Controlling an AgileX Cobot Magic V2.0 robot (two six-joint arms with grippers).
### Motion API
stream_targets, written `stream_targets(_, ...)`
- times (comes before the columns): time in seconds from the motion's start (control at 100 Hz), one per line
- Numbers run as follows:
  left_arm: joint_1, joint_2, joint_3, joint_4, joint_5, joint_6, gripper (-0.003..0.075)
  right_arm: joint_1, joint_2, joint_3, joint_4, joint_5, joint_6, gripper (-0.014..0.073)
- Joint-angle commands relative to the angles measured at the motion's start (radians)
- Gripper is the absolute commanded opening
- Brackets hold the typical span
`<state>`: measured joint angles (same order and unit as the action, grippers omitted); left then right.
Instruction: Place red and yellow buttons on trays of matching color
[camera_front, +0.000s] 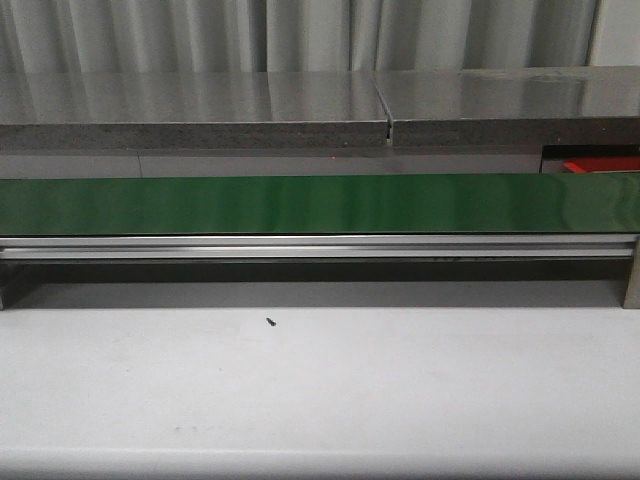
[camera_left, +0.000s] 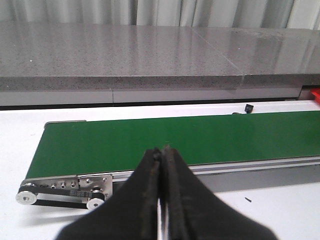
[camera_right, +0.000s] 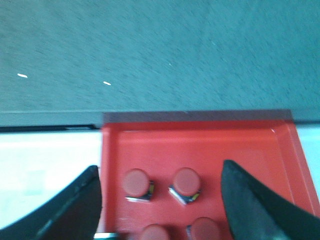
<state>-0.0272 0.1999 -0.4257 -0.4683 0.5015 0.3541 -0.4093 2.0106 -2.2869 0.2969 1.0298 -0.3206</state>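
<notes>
The right gripper (camera_right: 160, 200) hangs with its two black fingers (camera_right: 252, 205) spread wide, nothing between them, directly over the red tray (camera_right: 210, 145). Four red buttons (camera_right: 136, 184) stand on that tray below the gap: two side by side, fully in view, and two more cut off at the frame's lower edge. The tray sits on white table surface and butts against a grey speckled counter (camera_right: 150, 50).

The left gripper (camera_left: 161, 200) has its fingers pressed together on nothing, poised near the conveyor belt (camera_left: 175, 137), to the right of the end where the roller and drive pulleys (camera_left: 62, 192) show. The green belt runs crosswise in front of the robot, and every stretch of it in view carries no button. A small dark object (camera_left: 248, 106) lies on the white surface just beyond the belt; it is too small to identify.

No yellow button or yellow tray appears in any view. In the front view neither arm is visible, and only a sliver of the red tray (camera_front: 598, 165) peeks past the belt's far right end. Judging from this, the next pick depends on a button arriving along the belt; the left gripper, already at the belt, is the nearer tool, though it must open first.
</notes>
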Motion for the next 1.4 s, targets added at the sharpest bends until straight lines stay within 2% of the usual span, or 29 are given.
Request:
stream_targets(0.0,-0.007,0.009,-0.025,-0.019,-0.067,-0.003,-0.0019,0.017,-0.131,0.011,0.057,-0.036,-0.030,0.0489)
stream_targets(0.16,-0.007,0.009,-0.025,-0.019,-0.067,-0.003,-0.0019,0.070,-0.283,0.141,0.057,-0.054,-0.059,0.0489)
stream_targets(0.3,-0.007,0.009,-0.025,-0.019,-0.067,-0.003,-0.0019,0.130,-0.444,0.319,0.057,-0.107,-0.101,0.0489)
stream_targets(0.66,-0.007,0.009,-0.025,-0.019,-0.067,-0.003,-0.0019,0.249,-0.963,0.983,0.056,-0.336,-0.128,0.0489)
stream_targets(0.88,-0.007,0.009,-0.025,-0.019,-0.067,-0.003,-0.0019,0.253,-1.254,1.329,0.055,-0.357,-0.130,0.0478)
stream_targets(1.0,-0.007,0.009,-0.025,-0.019,-0.067,-0.003,-0.0019,0.253,-1.384,1.472,0.055,-0.348,-0.130,0.0381)
stream_targets(1.29,-0.007,0.009,-0.025,-0.019,-0.067,-0.003,-0.0019,0.253,-1.582,1.686,0.056,-0.317,-0.129,-0.0074)
stream_targets(1.39,-0.007,0.009,-0.025,-0.019,-0.067,-0.003,-0.0019,0.253,-1.593,1.707,0.056,-0.315,-0.129,-0.0066)
